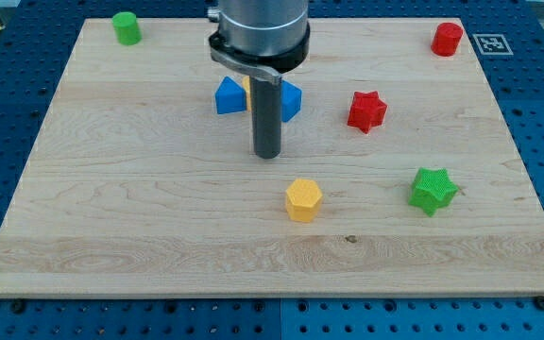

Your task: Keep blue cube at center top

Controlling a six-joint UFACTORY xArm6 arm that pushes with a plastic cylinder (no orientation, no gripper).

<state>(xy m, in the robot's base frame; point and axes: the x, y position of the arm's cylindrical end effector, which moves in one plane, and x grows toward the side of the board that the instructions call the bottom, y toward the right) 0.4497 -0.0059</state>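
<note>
Two blue blocks sit near the top middle of the wooden board (111,236). One blue block (229,96) shows to the left of the rod, and another blue block (291,99) shows to the right, partly hidden by the rod. A sliver of a yellow block (246,92) shows between them, mostly hidden. Which blue one is the cube I cannot tell. My tip (268,154) rests on the board just below these blocks, apart from them.
A yellow hexagonal block (303,199) lies below my tip. A red star (366,110) is to the right, a green star (433,190) at lower right, a red cylinder (448,39) at top right, a green cylinder (127,27) at top left.
</note>
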